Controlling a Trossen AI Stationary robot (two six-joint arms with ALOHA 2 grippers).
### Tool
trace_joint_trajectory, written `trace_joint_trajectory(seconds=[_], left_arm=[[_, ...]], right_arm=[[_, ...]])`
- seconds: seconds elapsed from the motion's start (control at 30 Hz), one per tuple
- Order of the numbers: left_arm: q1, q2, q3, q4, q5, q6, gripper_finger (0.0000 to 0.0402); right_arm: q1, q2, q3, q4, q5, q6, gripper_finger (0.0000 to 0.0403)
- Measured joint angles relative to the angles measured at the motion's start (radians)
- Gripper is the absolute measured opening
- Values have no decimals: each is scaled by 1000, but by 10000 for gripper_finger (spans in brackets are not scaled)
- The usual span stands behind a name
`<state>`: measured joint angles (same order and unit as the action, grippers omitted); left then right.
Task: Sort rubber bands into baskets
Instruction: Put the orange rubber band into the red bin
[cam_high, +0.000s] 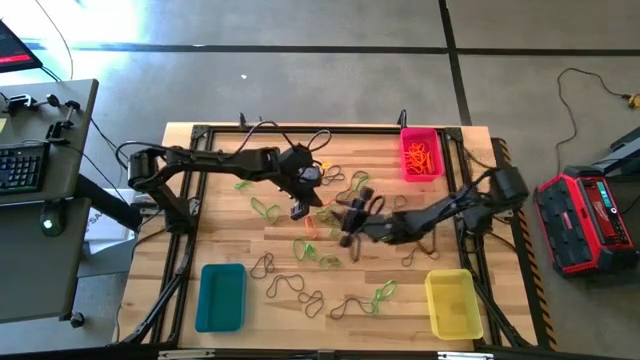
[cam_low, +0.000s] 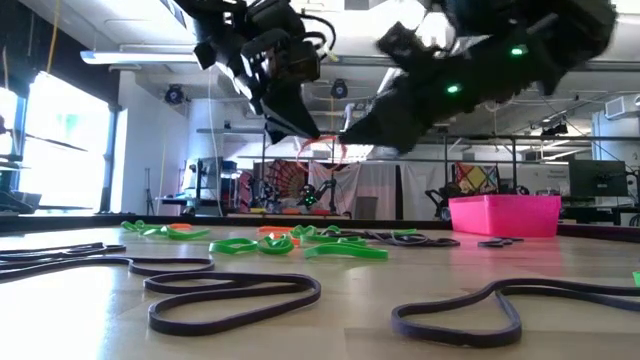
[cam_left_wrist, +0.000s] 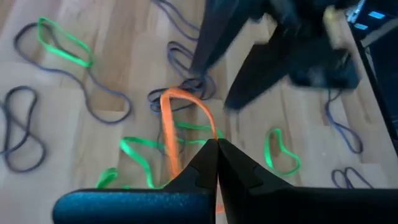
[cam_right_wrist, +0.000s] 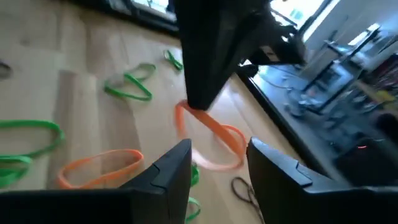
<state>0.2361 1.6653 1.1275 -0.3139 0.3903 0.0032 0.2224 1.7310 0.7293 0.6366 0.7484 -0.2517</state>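
An orange rubber band (cam_left_wrist: 180, 124) is hanging above the middle of the bench (cam_high: 230, 140), pinched in the left tool (cam_left_wrist: 216, 152), whose fingers are pressed together on it; the loop is dangling clear of the wood. The right tool (cam_right_wrist: 217, 158) is sitting just beside it, fingers standing apart with the band in front of the gap and nothing clamped between them — this looks like a handover between arms, though which way it is going I cannot tell. Around them, loose rubber bands (cam_high: 300, 285) in green, dark and orange are lying scattered over the centre and near part of the bench. The pink basket (cam_high: 421, 153) at the far right is holding a small heap of orange bands. The teal basket (cam_high: 220, 296) at the near left and the yellow basket (cam_high: 452, 302) at the near right are both showing bare floors. Judging by this, sorting is at an early stage: some orange done, green and dark not begun.
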Motion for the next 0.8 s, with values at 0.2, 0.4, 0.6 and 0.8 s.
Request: trace_joint_trajectory(seconds=[0.2, 0.4, 0.6, 0.8], left_arm=[[-22, 1, 0, 1, 0, 1, 0], [-30, 1, 0, 0, -4, 7, 0], [-39, 1, 0, 6, -35, 76, 17], [-67, 1, 0, 32, -204, 128, 69]], right_arm=[[8, 102, 157, -200, 205, -54, 137], [8, 115, 225, -293, 213, -45, 54], [14, 100, 229, -314, 204, -13, 11], [22, 68, 229, -428, 204, 81, 2]])
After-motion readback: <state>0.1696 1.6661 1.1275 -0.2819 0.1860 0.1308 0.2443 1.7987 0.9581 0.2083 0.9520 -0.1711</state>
